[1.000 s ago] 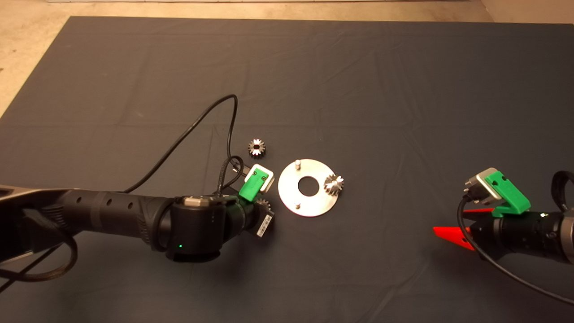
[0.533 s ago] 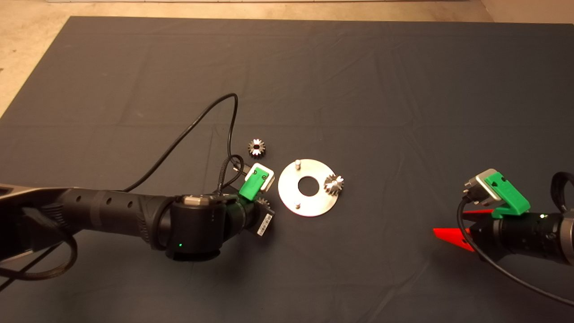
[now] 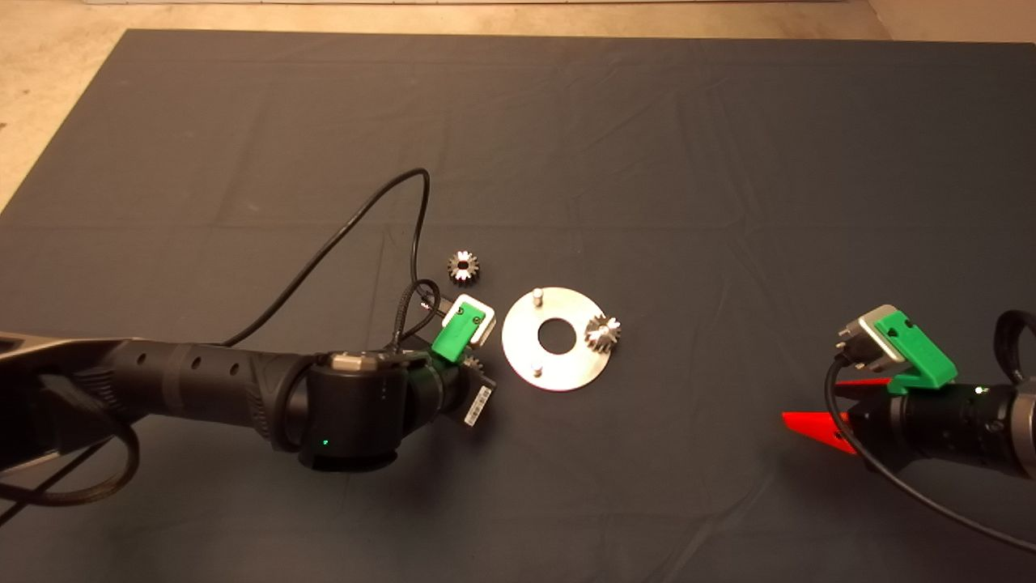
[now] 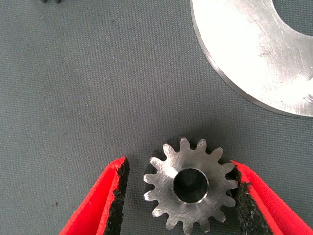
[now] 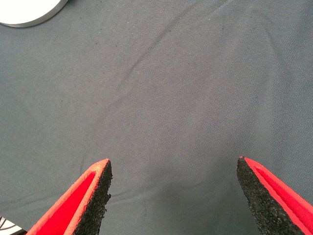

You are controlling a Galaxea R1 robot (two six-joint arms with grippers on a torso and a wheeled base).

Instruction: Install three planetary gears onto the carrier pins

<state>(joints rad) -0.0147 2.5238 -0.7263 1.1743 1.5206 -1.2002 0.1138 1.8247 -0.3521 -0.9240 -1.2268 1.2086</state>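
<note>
The round steel plate (image 3: 518, 344) lies mid-mat. Two carrier pins stand bare on it, one far (image 3: 536, 295) and one near (image 3: 536, 371). One planetary gear (image 3: 603, 333) sits at the plate's right edge and hides what is under it. A second gear (image 3: 462, 266) lies loose on the mat, beyond and left of the plate. My left gripper (image 4: 178, 161) is open, low over the mat just left of the plate (image 4: 254, 49). The third gear (image 4: 188, 185) lies flat between its pads, with one pad (image 4: 243, 196) at its teeth. My right gripper (image 3: 809, 398) is open and empty, far right.
A black cable (image 3: 356, 219) loops from the left wrist over the mat behind the arm. The plate's edge (image 5: 29, 12) shows in a corner of the right wrist view. Bare mat lies between the plate and the right gripper (image 5: 173, 160).
The left gripper has closed partway about the gear. The right arm and other parts have not moved.
</note>
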